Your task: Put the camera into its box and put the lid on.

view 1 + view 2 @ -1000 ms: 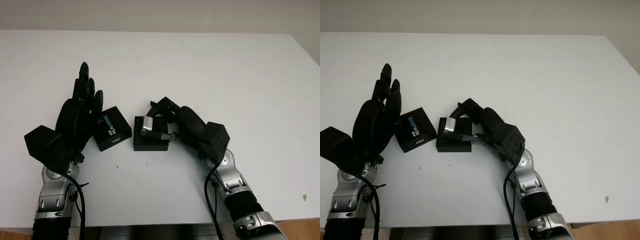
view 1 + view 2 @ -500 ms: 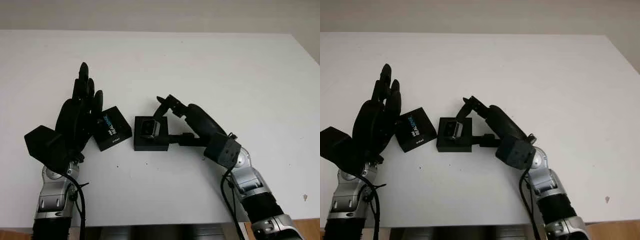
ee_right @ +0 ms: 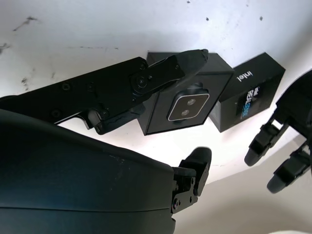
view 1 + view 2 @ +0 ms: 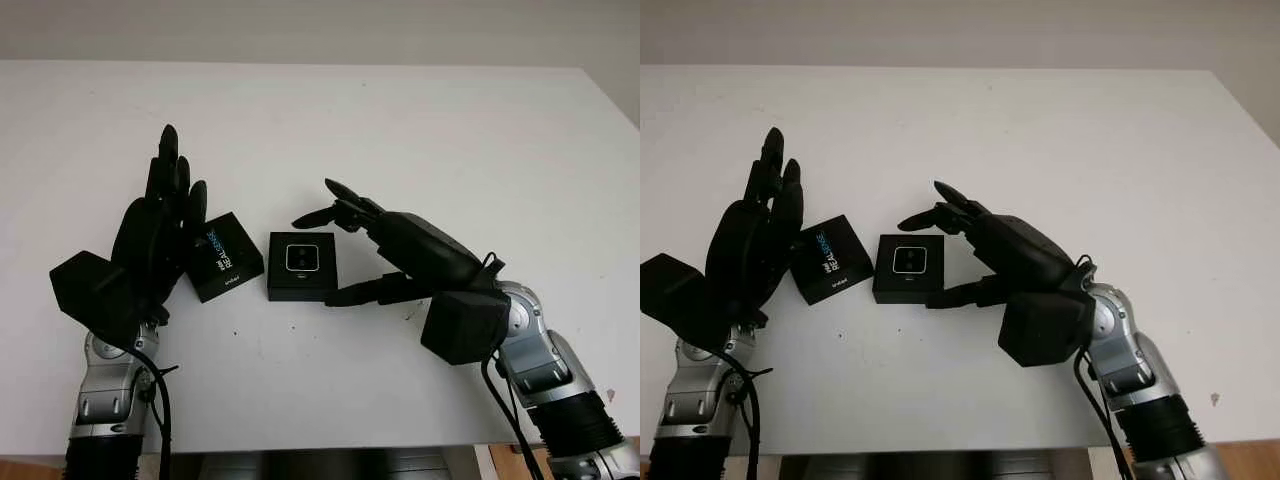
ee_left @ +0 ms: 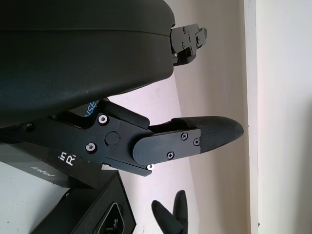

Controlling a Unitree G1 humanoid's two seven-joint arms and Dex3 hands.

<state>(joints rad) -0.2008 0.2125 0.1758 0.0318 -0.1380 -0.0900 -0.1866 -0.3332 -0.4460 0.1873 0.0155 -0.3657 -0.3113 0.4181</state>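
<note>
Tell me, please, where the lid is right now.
In the left eye view the lid lies on the table, just left of the box, beside the open left hand.

Through the left wrist camera I see the shell of my left hand (image 5: 83,53) as a broad black mass. From it a jointed finger (image 5: 195,139) with small screws reaches out over the white table (image 5: 282,122), its rounded tip free of anything; the hand holds nothing and is open. Another short finger segment (image 5: 187,41) sticks out past the edge of the shell. Under the finger lies the black lid (image 5: 53,168), with white lettering and a bit of blue print on it. Just beside the lid I see a corner of the black box (image 5: 100,214), with a pale rounded shape, only partly in frame, inside it. Near the box, two dark fingertips (image 5: 170,219) of the other hand poke in.
</note>
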